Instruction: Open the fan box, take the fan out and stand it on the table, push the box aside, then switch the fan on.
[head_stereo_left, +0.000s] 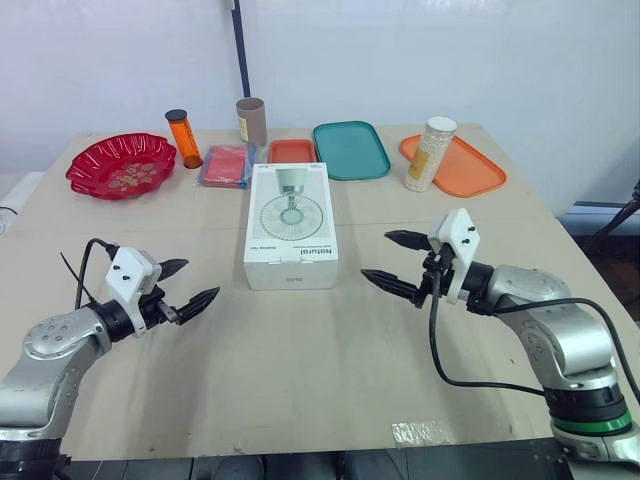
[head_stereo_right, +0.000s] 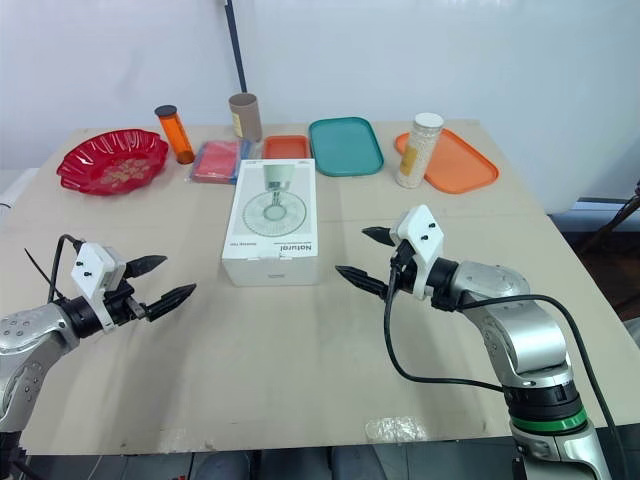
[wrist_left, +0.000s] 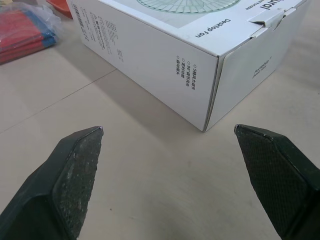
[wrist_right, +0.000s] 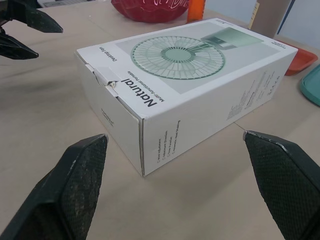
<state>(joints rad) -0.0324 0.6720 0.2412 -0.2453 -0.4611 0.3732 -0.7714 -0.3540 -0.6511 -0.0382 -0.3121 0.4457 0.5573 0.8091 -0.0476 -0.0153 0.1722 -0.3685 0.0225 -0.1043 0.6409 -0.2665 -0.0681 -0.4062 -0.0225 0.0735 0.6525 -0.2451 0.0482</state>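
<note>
One white fan box is laid flat and closed at mid-table, flanked by the left gripper and the right gripper, both spread wide and held off it. A creased end tab is revealed by the right wrist view. The tan table is backed by a pale wall.

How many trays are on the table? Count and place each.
3. A small orange tray just behind the fan box, a teal tray to its right, and a large orange tray farther right.
</note>
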